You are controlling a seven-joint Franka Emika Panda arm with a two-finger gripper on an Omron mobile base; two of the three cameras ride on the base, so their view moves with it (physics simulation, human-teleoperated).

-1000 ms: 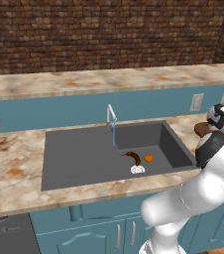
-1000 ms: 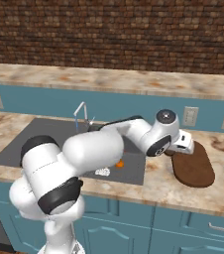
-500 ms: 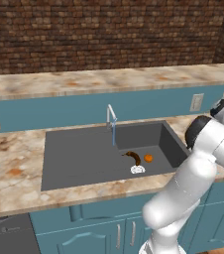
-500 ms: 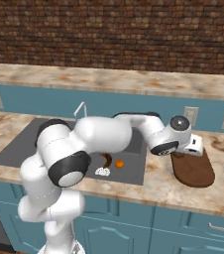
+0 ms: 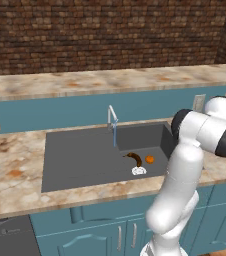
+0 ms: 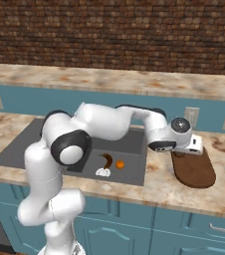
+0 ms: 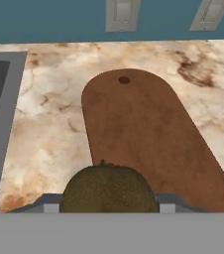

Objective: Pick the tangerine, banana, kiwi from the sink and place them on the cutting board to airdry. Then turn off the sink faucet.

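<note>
My gripper is shut on the kiwi, an olive-brown oval that bulges up between the two finger tips. Below and ahead of it lies the dark brown cutting board, bare, with a small hole at its far end. From the right base, the gripper hangs over the left end of the cutting board. The tangerine and the curved brown banana lie in the sink beside the white drain. A thin blue stream runs from the sink faucet.
Marble counter surrounds the board, with the sink's edge to its left. Two wall outlets sit on the blue backsplash behind the board. A brick wall rises behind a raised back counter.
The arm's links have swung round to the right while the hand has moved in over the board's left end with the kiwi. The fruits in the sink have not moved.
</note>
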